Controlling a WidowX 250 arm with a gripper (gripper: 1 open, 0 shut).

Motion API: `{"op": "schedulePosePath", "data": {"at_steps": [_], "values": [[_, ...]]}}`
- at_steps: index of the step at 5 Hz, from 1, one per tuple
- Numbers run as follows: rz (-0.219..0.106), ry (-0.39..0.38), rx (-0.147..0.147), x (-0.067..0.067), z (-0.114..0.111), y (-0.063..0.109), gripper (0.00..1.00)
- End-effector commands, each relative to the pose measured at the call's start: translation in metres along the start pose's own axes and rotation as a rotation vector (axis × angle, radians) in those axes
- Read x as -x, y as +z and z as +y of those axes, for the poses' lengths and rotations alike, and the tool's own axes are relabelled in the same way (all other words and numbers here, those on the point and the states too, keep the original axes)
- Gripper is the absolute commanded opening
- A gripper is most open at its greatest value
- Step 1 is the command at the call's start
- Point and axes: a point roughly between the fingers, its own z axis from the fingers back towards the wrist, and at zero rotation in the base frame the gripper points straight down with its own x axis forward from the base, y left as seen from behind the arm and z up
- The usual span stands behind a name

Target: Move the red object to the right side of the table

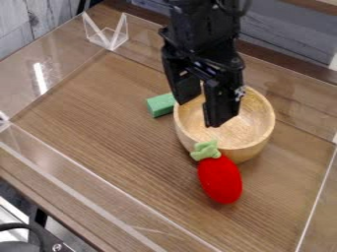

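I had the gripper (204,101) hanging over the wooden bowl (258,138), pointing steeply down, its jaws spread wide and holding nothing. The red object (220,179) lay on the table (93,148) just outside the bowl's near rim, leafy stem toward the bowl, its long axis running away from it. It sat below the jaws, nearer the camera, clearly apart from them.

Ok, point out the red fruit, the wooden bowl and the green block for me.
red fruit (220,181), camera view, middle of its red body.
wooden bowl (258,144), camera view, outer wall on its right side.
green block (160,103), camera view, its top face.
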Motion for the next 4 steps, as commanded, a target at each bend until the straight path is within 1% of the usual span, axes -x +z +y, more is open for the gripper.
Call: {"op": "schedulePosePath", "data": {"at_steps": [1,2,4], "values": [[-0.043,0.042,-0.022,0.0021,0.0021,0.0082,1.00],[-0.049,0.097,-0.031,0.0106,0.0048,0.0071,1.00],[-0.049,0.133,-0.037,0.0018,0.0045,0.0016,1.00]]}}
